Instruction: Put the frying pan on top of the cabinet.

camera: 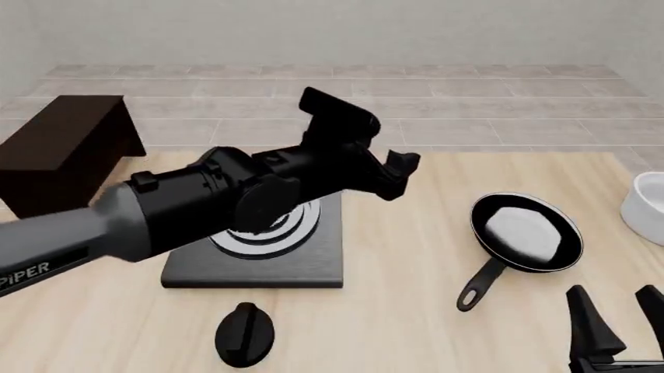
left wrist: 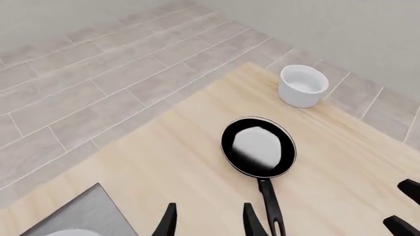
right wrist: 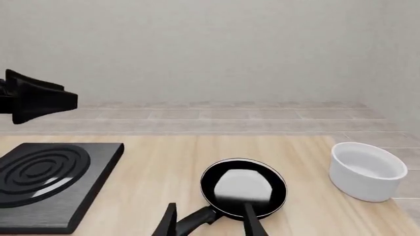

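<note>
- The pale wooden counter carries everything.
- A black stove plate lies flat on it.
- The frying pan sits right of the stove plate.
- A white bowl stands beyond the pan, farther from the stove plate.
- A black knob lies just in front of the stove plate.

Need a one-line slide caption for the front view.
Left gripper raised over the stove plate; frying pan on the table, cabinet far left.

black frying pan upright on table, dark cabinet — far left
</note>
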`<state>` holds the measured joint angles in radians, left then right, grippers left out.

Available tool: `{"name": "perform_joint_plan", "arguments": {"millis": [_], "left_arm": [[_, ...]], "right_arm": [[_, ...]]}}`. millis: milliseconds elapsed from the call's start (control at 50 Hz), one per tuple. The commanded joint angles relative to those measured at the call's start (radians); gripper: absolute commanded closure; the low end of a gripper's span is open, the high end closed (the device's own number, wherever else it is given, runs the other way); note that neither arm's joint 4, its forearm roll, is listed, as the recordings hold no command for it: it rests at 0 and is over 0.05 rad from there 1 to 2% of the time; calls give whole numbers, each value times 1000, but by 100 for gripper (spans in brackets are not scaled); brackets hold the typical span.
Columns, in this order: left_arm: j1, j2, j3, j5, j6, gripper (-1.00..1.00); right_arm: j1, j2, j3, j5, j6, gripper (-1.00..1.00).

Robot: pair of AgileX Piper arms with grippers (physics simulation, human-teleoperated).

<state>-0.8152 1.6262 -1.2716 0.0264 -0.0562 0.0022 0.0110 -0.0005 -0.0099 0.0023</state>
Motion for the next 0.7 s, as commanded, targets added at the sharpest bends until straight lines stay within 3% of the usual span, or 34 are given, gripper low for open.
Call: {"name": "perform_joint_plan", "arguments": {"millis": [20, 700], "left_arm": [[-37, 114, -73, -2, -26, -100], [-104, 289, -237, 60, -76, -100]], "right_arm": [[-1, 0, 0, 0, 2, -100], [-6, -7, 0, 4, 12, -100]]}}
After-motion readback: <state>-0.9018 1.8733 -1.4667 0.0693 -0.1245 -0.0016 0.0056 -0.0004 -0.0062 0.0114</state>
